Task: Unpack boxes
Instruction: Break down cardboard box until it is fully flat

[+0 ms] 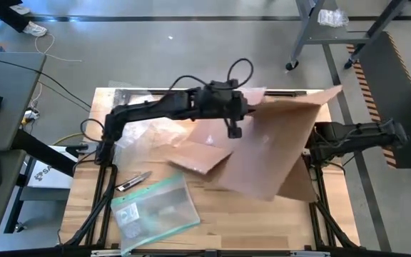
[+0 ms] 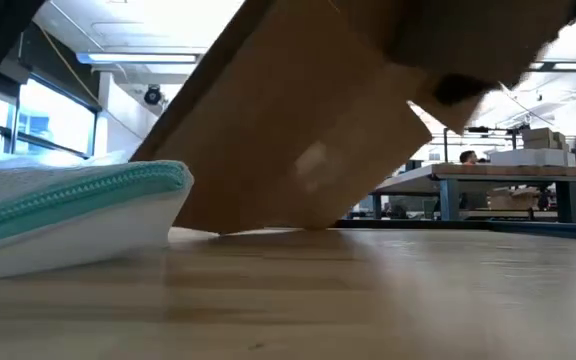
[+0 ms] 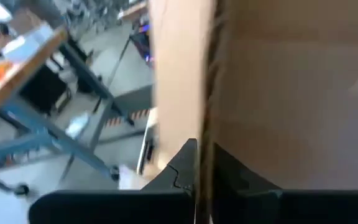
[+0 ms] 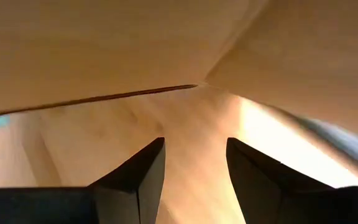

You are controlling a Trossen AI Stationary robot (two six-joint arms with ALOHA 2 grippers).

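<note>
Tilting on one edge, plain brown cardboard box (image 1: 277, 146), flaps splayed

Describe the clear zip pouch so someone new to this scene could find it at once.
On the wooden table, look at the near left corner, in front of the tilted cardboard box. The pouch lies flat there beside a small utility knife; only it has a teal zip edge.

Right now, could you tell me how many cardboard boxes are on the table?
1: the cardboard box is tilted up across the table's middle and right side, with the left gripper pinching its wall. Others may be hidden behind it.
</note>
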